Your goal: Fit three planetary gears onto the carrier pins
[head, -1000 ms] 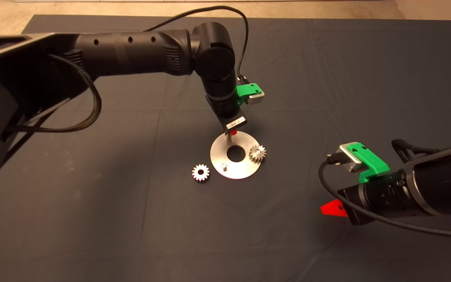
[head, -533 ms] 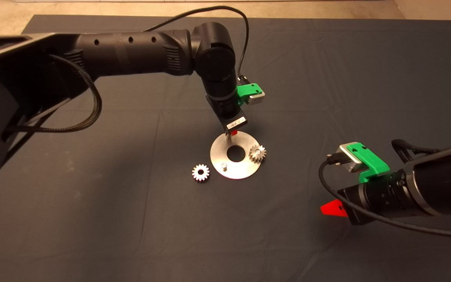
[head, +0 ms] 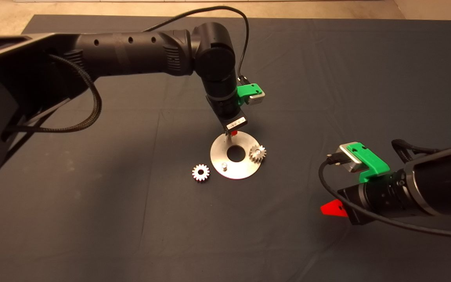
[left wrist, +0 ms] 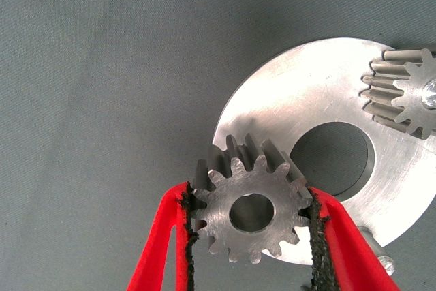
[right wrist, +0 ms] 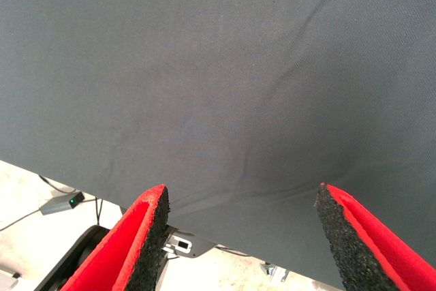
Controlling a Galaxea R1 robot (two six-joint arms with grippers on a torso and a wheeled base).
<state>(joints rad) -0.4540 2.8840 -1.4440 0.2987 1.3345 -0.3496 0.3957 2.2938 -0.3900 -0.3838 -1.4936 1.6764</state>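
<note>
L gripper [left wrist: 251, 236] pinches one planetary gear [left wrist: 251, 210] between both pads, over the disc [head: 235, 166] rim at approx 12 o'clock. 2nd gear [head: 257, 152] seated on pin at 3 o'clock; pin [head: 223, 167] at 7 o'clock bare; 3rd gear [head: 201, 172] flat on mat [head: 92, 203], just off disc at 8 o'clock. R gripper [right wrist: 242, 236] parked at mat's 4 o'clock, fingers wide, holding nothing.

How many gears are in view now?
3: one gear in the left gripper over the disc, one on a pin, one on the mat beside the disc.

Third pin [left wrist: 385, 261] mostly behind finger [left wrist: 354, 250]
</note>
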